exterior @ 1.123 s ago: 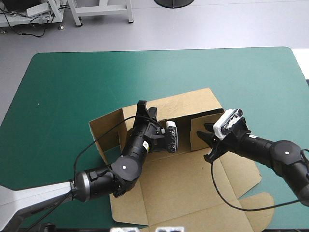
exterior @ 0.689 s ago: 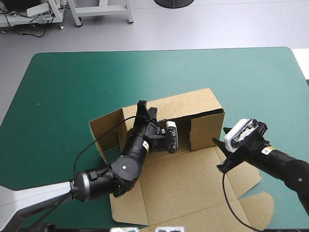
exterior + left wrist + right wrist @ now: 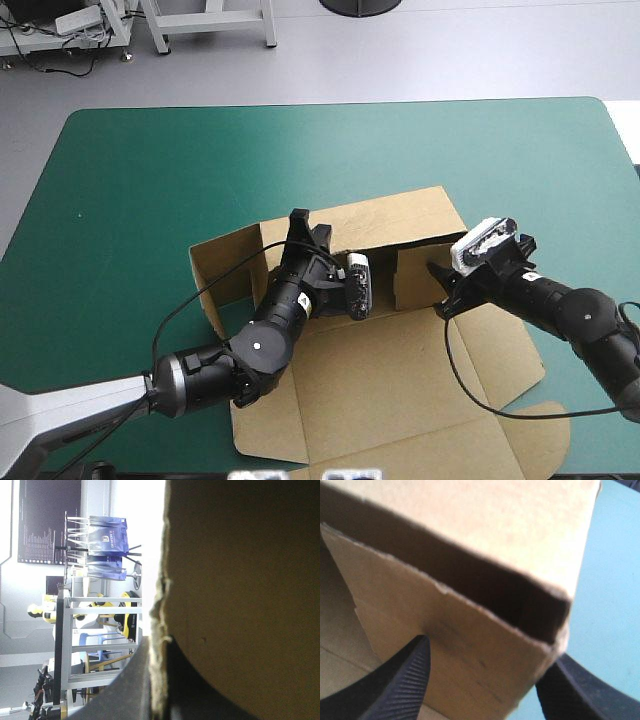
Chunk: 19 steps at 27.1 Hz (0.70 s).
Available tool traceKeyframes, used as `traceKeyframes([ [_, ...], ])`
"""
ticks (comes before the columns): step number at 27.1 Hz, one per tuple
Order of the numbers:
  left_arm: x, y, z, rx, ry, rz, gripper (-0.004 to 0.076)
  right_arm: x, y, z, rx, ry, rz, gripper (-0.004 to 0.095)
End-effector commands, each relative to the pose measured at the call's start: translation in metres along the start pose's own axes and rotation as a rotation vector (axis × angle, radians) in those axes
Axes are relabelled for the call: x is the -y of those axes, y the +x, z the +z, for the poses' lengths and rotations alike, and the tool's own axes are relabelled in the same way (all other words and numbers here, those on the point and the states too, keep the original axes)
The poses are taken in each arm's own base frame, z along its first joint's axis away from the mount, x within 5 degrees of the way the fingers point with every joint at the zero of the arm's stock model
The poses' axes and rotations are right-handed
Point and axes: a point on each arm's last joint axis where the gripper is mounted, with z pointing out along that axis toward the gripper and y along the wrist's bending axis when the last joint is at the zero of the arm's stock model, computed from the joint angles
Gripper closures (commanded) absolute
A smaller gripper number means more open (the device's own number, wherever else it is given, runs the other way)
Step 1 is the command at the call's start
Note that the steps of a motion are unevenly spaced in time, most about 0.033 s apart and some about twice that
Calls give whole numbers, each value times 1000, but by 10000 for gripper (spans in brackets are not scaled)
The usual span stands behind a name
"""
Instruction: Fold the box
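Roughly half done: box (image 3: 400, 370) wall up at 12 o'clock, left gripper (image 3: 308, 226) clamped on it, right gripper (image 3: 440, 290) agape and empty, 6 o'clock panels flat.

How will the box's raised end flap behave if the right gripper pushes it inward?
The box is thin brown board, so the flap probably hinges at its crease rather than bending. Its edge looks frayed, so it may crush if pinched hard. The left gripper clamps the rear wall, so the box likely won't slide when the open right gripper pushes.
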Motion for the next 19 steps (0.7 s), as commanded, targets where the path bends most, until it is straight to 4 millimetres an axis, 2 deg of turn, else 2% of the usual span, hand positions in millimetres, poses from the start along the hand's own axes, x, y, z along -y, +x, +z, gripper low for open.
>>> traceKeyframes([
  [1, -15, -10, -10, 99, -24, -25, 723, 8, -21, 3, 88, 32, -6, 347],
  [3, -15, -10, -10, 99, -24, -24, 723, 8, -19, 11, 64, -3, 3, 383],
  [4, -16, -10, -10, 98, -26, -23, 723, 6, -17, 14, 48, -30, 7, 433],
  [8, -16, -10, -10, 99, -28, -21, 723, 3, -15, 18, 30, -80, 13, 686],
  [9, -16, -10, -10, 99, -28, -21, 723, 1, -14, 18, 28, -102, 13, 775],
  [12, -16, -10, -10, 103, -25, -21, 723, -6, -14, 17, 23, -172, -14, 931],
  [19, -16, -11, -10, 112, -23, -22, 723, -10, -13, 16, 10, -217, 69, 931],
])
